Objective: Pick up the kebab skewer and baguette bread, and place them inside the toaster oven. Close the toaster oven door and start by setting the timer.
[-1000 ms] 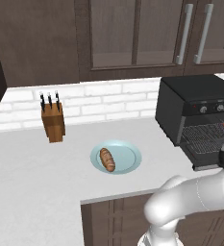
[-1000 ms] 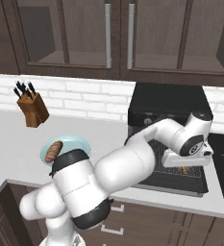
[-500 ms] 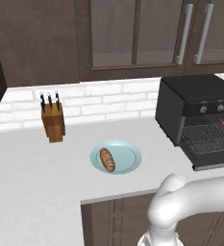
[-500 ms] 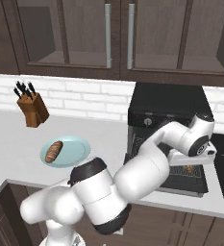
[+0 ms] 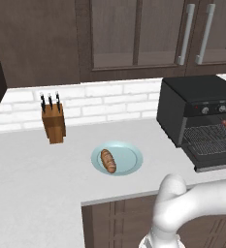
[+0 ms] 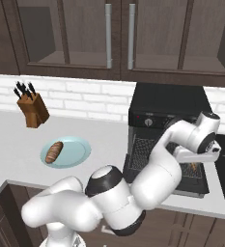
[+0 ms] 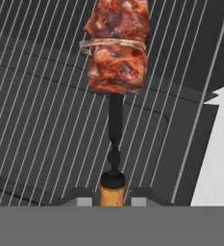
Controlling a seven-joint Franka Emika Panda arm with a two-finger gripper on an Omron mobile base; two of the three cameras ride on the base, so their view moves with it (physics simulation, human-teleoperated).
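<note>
**Skewer held over the oven rack**

The gripper (image 7: pixel 113 198) clamps the orange-tan handle of the kebab skewer (image 7: pixel 115 53), its meat chunks extending over the wire rack (image 7: pixel 41 120) of the open toaster oven (image 5: pixel 201 109). The baguette bread (image 5: pixel 108 161) lies on the pale blue plate (image 5: pixel 132 160), near the knife block (image 5: pixel 53 121).

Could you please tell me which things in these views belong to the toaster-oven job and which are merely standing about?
Job:
kebab skewer, gripped by its handle in the gripper, over the wire rack
baguette bread, on the plate
toaster oven, its door open

Standing about:
knife block
upper cabinets
</note>
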